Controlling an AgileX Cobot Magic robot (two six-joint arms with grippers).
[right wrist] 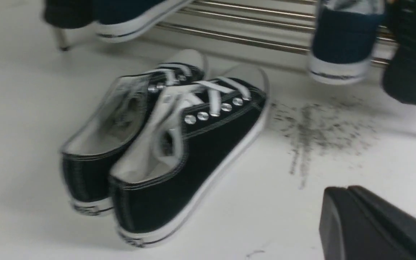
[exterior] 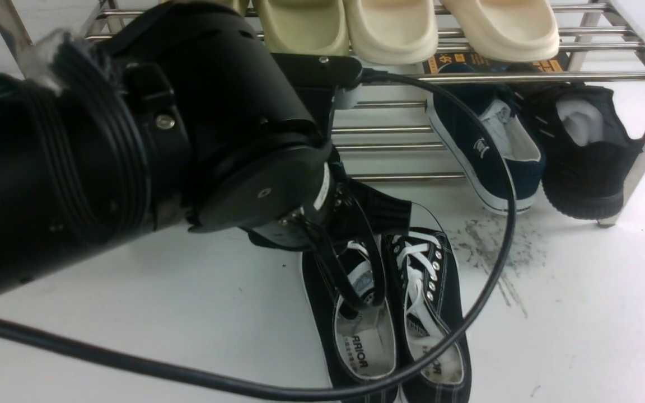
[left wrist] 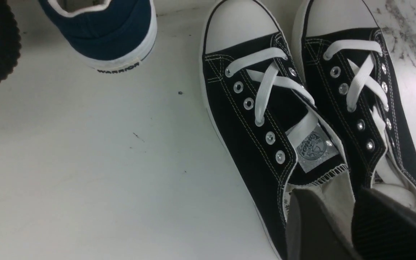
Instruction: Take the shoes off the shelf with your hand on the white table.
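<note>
The shoes (exterior: 406, 313), black canvas with white laces, stand side by side on the white table (exterior: 132, 313), toes toward the shelf (exterior: 389, 130). My left gripper (exterior: 359, 291) hovers above their openings. In the left wrist view both fingers are in the air above the shoes. Nothing sits between the fingers, and the left gripper (left wrist: 341, 195) is partly open. My right gripper (right wrist: 347, 188) hangs shut and empty over the table (right wrist: 31, 126), beside the pair (right wrist: 179, 144).
A navy shoe (exterior: 487, 151) and a black knit shoe (exterior: 585, 162) lean on the shelf's lower tier. Cream slippers (exterior: 392, 28) fill the upper tier. Dark scuff streaks (exterior: 496, 252) mark the table beside the pair. A black cable (exterior: 504, 224) loops across the shoes.
</note>
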